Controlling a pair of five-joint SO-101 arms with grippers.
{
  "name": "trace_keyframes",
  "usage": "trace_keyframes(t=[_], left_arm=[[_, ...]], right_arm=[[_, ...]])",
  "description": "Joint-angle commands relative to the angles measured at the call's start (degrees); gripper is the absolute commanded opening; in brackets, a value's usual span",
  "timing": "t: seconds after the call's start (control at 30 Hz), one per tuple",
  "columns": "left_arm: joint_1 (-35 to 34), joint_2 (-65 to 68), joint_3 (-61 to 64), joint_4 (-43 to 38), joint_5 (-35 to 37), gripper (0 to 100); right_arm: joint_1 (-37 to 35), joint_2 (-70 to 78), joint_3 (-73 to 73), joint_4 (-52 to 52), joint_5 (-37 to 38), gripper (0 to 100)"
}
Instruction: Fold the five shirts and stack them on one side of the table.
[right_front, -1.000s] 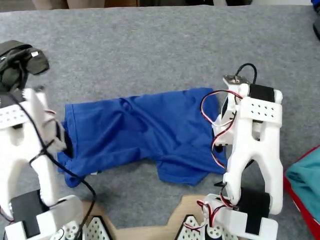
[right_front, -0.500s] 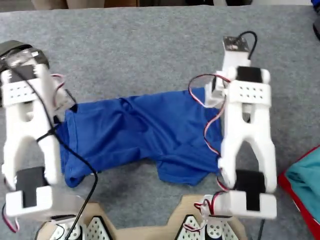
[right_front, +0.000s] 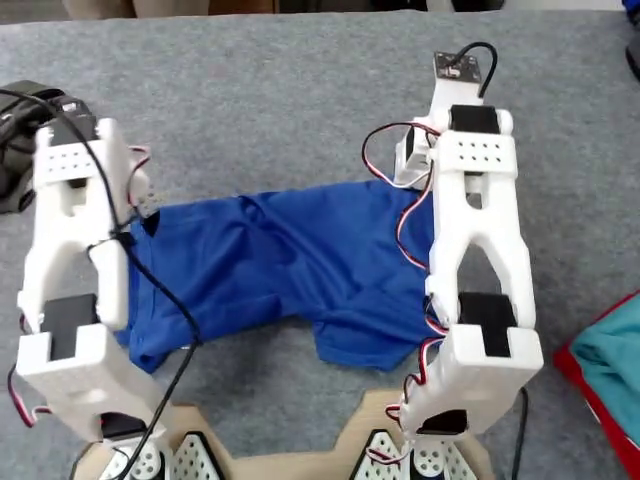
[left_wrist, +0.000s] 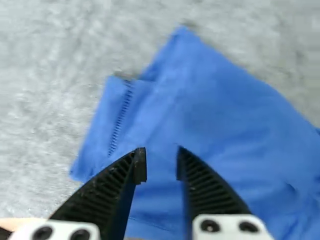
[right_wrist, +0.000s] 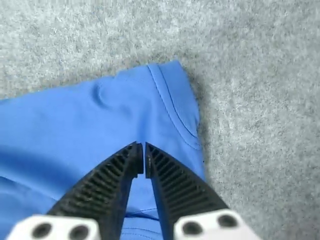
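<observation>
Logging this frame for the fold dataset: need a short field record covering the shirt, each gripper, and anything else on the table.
shirt: blue shirt, spread out but rumpled, one layer lapped over the near edge
surface: grey table
left gripper: left gripper open, over one end of the shirt, nothing between its fingers
right gripper: right gripper shut, tips over the shirt's opposite corner
other: teal cloth at the table edge on the right arm's side

Blue shirt (right_front: 290, 270): soft matt cloth, creased, hems neatly stitched. Under it, the table (right_front: 300, 90) wears rough, fuzzy grey felt. The 2 arms, left arm (right_front: 60, 200) and right arm (right_front: 475, 190), are smooth white plastic. Left gripper (left_wrist: 160, 165) and right gripper (right_wrist: 144, 159) are ribbed black plastic, and the base board (right_front: 290, 465) is pale, smooth wood.
</observation>
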Motion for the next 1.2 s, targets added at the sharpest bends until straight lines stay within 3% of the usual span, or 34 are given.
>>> trace_keyframes(t=[0.0,0.2,0.4,0.5,0.57,0.63,0.77,0.93,1.0,1.07,1.17], left_arm=[[-5.01,-0.22,-3.52,2.64,-4.31,16],[-7.82,-0.48,-3.34,9.23,-11.60,15],[-7.91,-1.27,0.62,11.96,-21.71,15],[-7.65,-4.53,4.48,11.96,-28.40,12],[-7.82,-8.75,7.12,11.96,-32.18,6],[-8.62,-13.58,10.20,11.96,-36.75,3],[-11.34,-24.04,19.25,11.78,-43.87,7],[-10.02,-36.88,28.66,10.37,-45.89,7],[-8.62,-41.54,31.47,10.55,-48.79,8],[-8.88,-46.02,34.46,10.64,-57.76,12],[-11.78,-50.68,38.59,10.55,-60.66,16]], right_arm=[[-0.57,-0.13,-3.30,-0.79,-0.18,3.1],[-0.75,-0.31,-4.00,2.11,2.20,3.2],[-2.33,-0.31,-11.47,22.15,32.26,3.2],[-0.92,-1.98,-10.07,22.07,46.07,3.0],[-0.57,-5.67,-7.34,22.15,50.73,3.0],[-0.57,-10.95,-4.26,22.07,52.48,3.0],[-0.31,-23.69,3.56,22.07,56.44,3.0],[0.04,-40.84,15.87,21.98,59.78,3.0],[1.80,-46.37,20.88,21.80,60.75,3.0],[4.62,-50.24,25.19,21.80,61.98,3.0],[9.71,-52.97,27.65,21.80,62.59,3.0]])
